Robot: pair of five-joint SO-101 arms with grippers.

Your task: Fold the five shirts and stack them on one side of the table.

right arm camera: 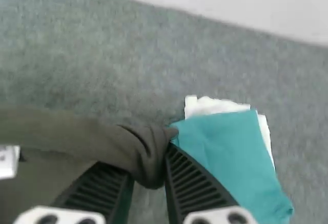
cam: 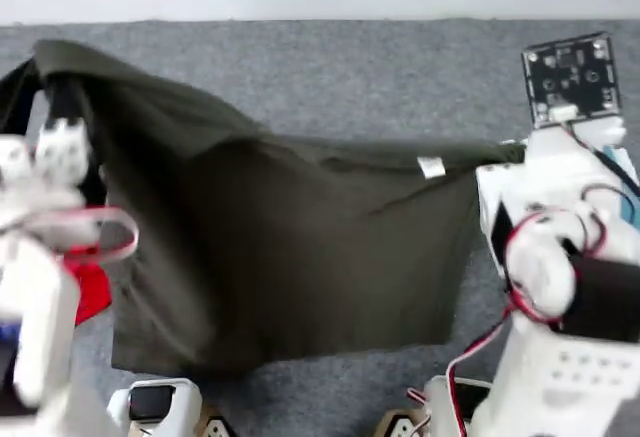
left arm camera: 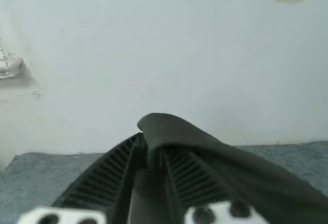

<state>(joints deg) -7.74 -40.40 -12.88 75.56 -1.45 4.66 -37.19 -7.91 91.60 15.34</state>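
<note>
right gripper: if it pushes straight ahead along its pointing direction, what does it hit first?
Probably the bare grey carpet ahead of the right gripper, which is shut on the olive shirt. Depth is unclear.

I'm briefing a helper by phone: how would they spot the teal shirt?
On the grey carpeted table, look to the right side, beside the right arm's tool that pinches the big dark olive shirt. There lies a folded teal fabric shirt on a white one, the only blue-green piece.
</note>
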